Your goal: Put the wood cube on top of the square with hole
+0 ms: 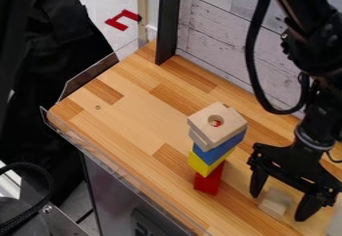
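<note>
Arm [304,42]: black throughout, casing of bulky, rounded and angular sections, with small fittings protruding along one edge and a few pale glints on the surface. Cable [252,45]: thick, black, smooth-sheathed, forming a broad loop outside the casing. Collar [314,142]: rounded, with a greyish rim, located above the gripper [280,205]. Gripper: black, with a wide, ridged crossbar and two stout fingers [258,180], blunt at the ends. Wire [330,156]: thin, dark, curved, noted beside the collar
</note>
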Robot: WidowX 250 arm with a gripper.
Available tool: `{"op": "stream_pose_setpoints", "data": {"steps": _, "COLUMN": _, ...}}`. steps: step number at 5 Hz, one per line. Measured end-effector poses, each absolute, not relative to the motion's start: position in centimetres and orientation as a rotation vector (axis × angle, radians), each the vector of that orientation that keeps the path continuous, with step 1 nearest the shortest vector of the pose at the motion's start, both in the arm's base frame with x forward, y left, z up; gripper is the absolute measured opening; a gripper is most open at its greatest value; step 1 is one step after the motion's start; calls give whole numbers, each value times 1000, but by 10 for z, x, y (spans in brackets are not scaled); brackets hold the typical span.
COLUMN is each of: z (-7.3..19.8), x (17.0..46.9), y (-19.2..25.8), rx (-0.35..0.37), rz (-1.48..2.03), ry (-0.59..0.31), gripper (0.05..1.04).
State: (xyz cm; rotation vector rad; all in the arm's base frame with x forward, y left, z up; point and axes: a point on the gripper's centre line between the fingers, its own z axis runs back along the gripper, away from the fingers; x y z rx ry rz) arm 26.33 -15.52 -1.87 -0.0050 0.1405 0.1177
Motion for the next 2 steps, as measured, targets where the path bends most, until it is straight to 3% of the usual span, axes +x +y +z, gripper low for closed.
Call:
{"op": "stream_pose_setpoints", "data": {"steps": 1, "z": -20, "x": 263, "y": -154, "rx": -17, "rz": 130, "ry": 143, "gripper": 664}}
{"op": "stream_pose_setpoints", "data": {"steps": 2, "z": -21, "x": 263, "y": -153, "rx": -24, "rz": 134, "ry": 144, "gripper": 480}}
